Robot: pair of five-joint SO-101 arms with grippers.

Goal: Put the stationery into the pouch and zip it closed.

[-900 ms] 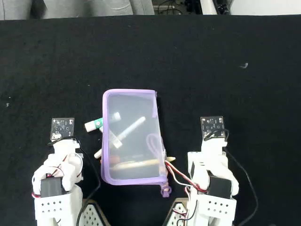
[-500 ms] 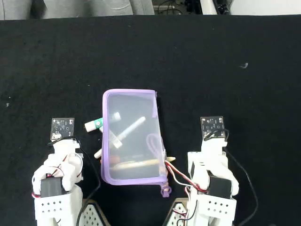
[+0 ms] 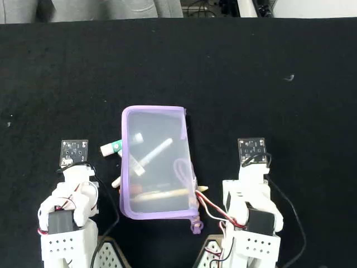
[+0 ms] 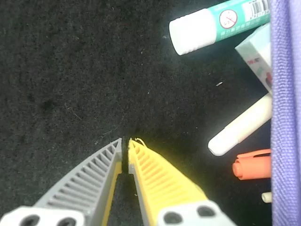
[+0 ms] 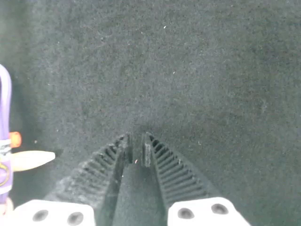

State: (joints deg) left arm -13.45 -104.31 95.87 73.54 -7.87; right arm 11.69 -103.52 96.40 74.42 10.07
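The pouch hides the far ends of the glue stick and orange pen.

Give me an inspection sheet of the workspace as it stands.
Surface: black cloth over the table.
Job's things: pouch flat between the arms; glue stick, white block, white marker and orange pen poke out on its left-arm side, pencil tip on the other; inside or underneath, cannot tell.
Clutter: light fleck.
Grippers: left gripper and right gripper shut, empty, over bare cloth.
Cables: red and white wires close to the pouch's near corner.
Surroundings: grey fabric beyond the far edge.
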